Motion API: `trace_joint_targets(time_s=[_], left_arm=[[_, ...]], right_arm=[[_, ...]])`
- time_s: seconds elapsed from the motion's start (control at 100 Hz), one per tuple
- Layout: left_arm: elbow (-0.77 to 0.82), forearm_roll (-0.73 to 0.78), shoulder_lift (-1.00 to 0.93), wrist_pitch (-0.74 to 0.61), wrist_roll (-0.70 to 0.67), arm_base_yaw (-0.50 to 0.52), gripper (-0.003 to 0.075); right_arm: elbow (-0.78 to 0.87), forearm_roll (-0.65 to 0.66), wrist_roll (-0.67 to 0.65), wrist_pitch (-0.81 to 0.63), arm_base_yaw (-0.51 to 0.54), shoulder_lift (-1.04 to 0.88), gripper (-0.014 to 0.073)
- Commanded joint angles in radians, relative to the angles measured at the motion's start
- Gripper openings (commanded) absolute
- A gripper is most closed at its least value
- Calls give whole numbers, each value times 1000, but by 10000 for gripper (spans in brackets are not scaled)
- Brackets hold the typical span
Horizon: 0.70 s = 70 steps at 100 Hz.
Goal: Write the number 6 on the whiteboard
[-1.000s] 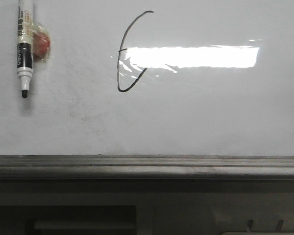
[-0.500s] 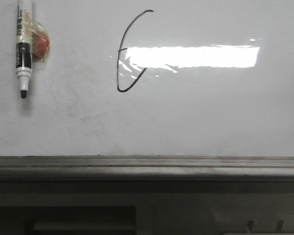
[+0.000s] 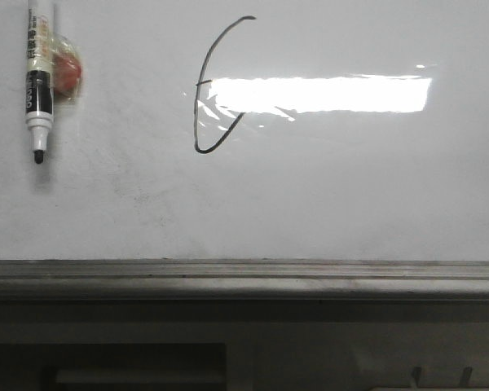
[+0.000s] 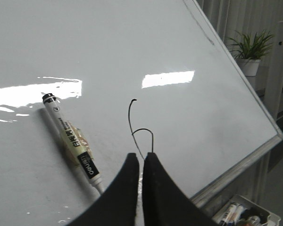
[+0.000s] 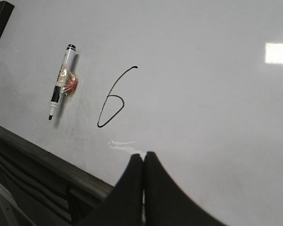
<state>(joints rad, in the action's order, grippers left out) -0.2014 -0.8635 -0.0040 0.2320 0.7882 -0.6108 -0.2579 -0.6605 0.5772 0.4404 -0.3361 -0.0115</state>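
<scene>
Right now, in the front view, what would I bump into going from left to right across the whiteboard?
Marker pen with a red thing stuck behind it → the number 6 → bright light reflection.

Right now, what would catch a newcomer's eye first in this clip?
The black number 6 drawn upper-middle on the whiteboard, its loop cut by a bright rectangular light reflection. To its left, a white-and-black marker pen sticks to the board, tip down, beside a red blob.
</scene>
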Motion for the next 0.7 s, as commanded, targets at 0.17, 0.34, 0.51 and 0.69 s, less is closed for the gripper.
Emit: trace_joint_targets(time_s=[0.17,0.34,0.51,0.69], left_arm=[[33,585,4,-147,-484,121,-20],[129,629,4,-265,-510,298,-20],[203,745,-6,-282,-675,427,-20],[242,769,-31,-283,-675,448,-20]], right_arm=[[-23,-23,11,-71,5,17,-66],[-23,-23,11,-71,5,17,-66],[-23,-23,11,-71,5,17,-66],[-23,-23,11,-71,5,17,-66]])
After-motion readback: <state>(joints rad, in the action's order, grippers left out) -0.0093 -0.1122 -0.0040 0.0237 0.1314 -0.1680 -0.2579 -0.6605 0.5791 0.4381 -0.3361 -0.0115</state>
